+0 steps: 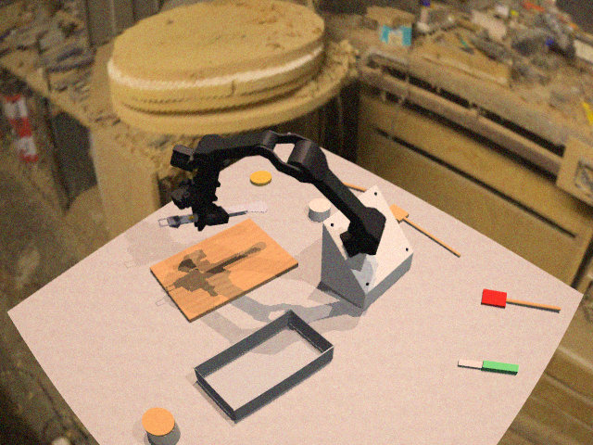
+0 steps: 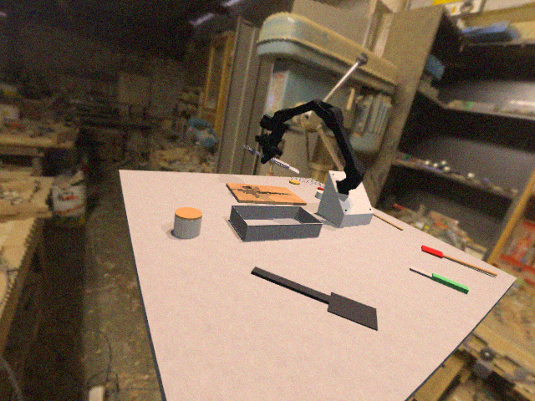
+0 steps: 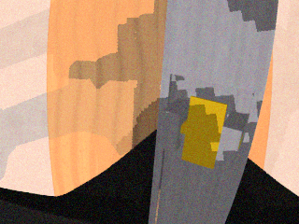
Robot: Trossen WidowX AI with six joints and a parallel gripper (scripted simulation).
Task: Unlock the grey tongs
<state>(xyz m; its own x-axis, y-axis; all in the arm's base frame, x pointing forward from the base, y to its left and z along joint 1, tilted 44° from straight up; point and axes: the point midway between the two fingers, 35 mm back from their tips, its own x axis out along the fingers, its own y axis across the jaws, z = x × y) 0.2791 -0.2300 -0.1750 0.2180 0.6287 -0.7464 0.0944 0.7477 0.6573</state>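
My gripper (image 1: 205,218) (image 2: 268,158) is shut on the grey tongs (image 1: 248,209) (image 2: 285,164) (image 3: 206,37) and holds them in the air over the far edge of the wooden board (image 1: 275,260) (image 2: 289,199) (image 3: 88,37). The tongs lie close to level, with one end sloping slightly down toward the robot base. Their arms look close together. A yellow lock piece (image 3: 202,131) shows on them in the wrist view. Their shadow falls on the board. The grey roasting tin (image 1: 268,395) (image 2: 276,233) stands empty in front of the board.
The robot base (image 1: 369,268) stands right of the board. A grey jar with an orange lid (image 1: 160,425) (image 2: 187,222), a white cylinder (image 1: 319,209), an orange disc (image 1: 260,177), a red-headed tool (image 1: 494,298), a green-handled tool (image 1: 499,367) and a dark spatula (image 2: 328,300) lie about.
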